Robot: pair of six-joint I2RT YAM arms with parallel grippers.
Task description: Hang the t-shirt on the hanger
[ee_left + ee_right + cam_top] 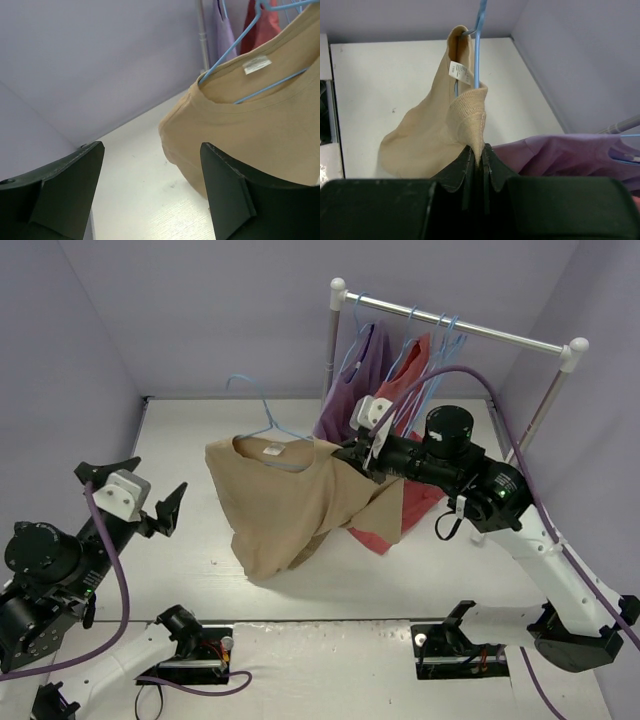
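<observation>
- The right gripper (352, 452) is clenched on a fold of the t-shirt (290, 505). In the right wrist view the ribbed tan edge is pinched between the jaws of this gripper (477, 155).
- The t-shirt (430, 135) hangs off that grip, in the air over the middle of the counter (180, 440). Its lower edge droops close to the surface, but I cannot tell whether it touches.
- The hanger (272, 422) sits inside the neck opening, with its hook standing above the collar. In the left wrist view the blue wire of the hanger (230, 50) crosses just under the white label.
- The left gripper (160, 472) is released, its jaws spread wide. It is well apart from the t-shirt, on the left, with nothing between its fingers (75, 190).
- Behind the right arm stands a rack (460, 328) carrying a purple shirt (350, 390) and a red shirt (420, 370) on blue hangers.
</observation>
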